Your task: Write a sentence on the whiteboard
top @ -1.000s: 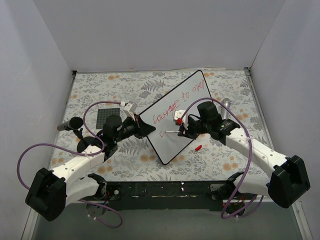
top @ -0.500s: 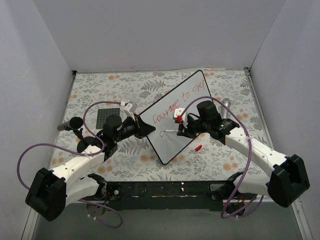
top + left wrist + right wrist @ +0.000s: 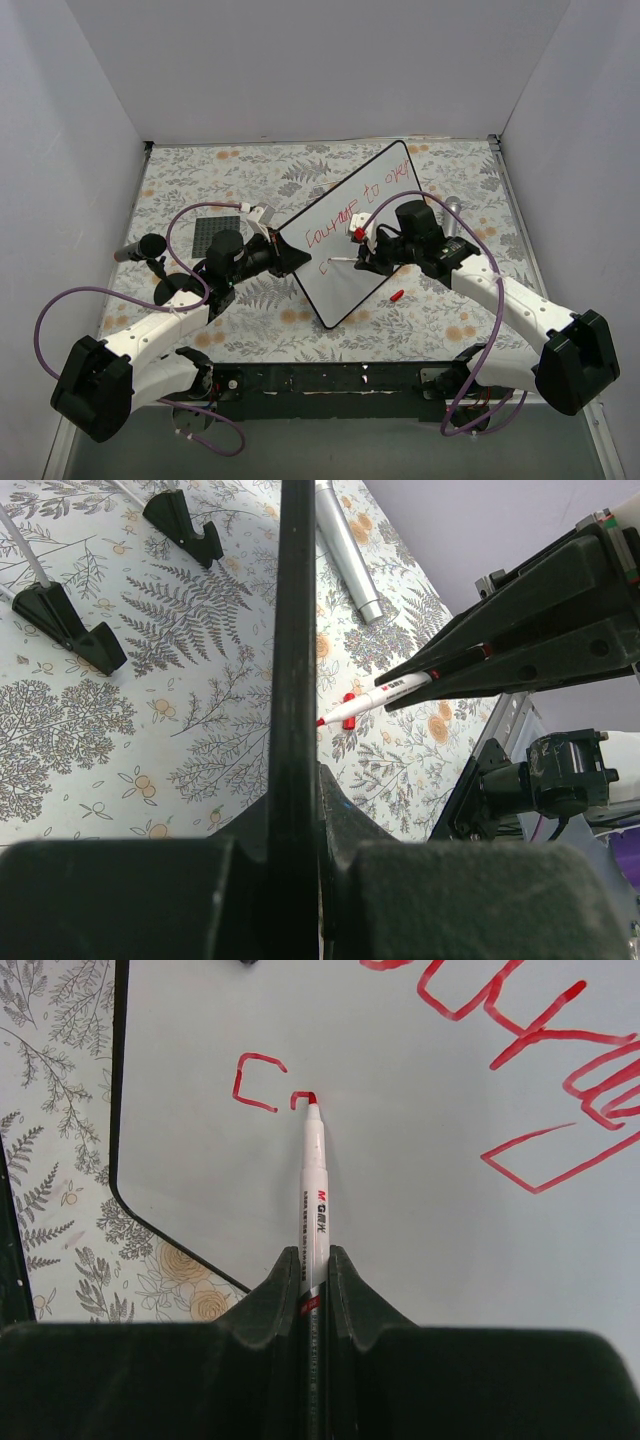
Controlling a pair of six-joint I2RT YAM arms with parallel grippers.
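The whiteboard (image 3: 345,292) lies slanted across the middle of the table. The sentence (image 3: 356,206) runs along it in red, with a "c" (image 3: 254,1081) and a short fresh stroke (image 3: 299,1098) starting a second line. My left gripper (image 3: 291,258) is shut on the board's left corner, and the rim shows as a black bar (image 3: 296,630) between its fingers (image 3: 345,815). My right gripper (image 3: 314,1260) is shut on a white marker (image 3: 314,1190). Its red tip (image 3: 311,1099) touches the board at the end of the fresh stroke.
A red marker cap (image 3: 397,296) lies on the floral cloth just right of the board. A silver cylinder (image 3: 452,207) rests behind my right arm. A dark square pad (image 3: 218,232) and a black cylinder (image 3: 140,248) sit at the left. Black board feet (image 3: 70,630) stand underneath.
My right gripper has shifted a little with the marker, and a short new stroke has appeared after the "c". The left arm and the board have not moved.
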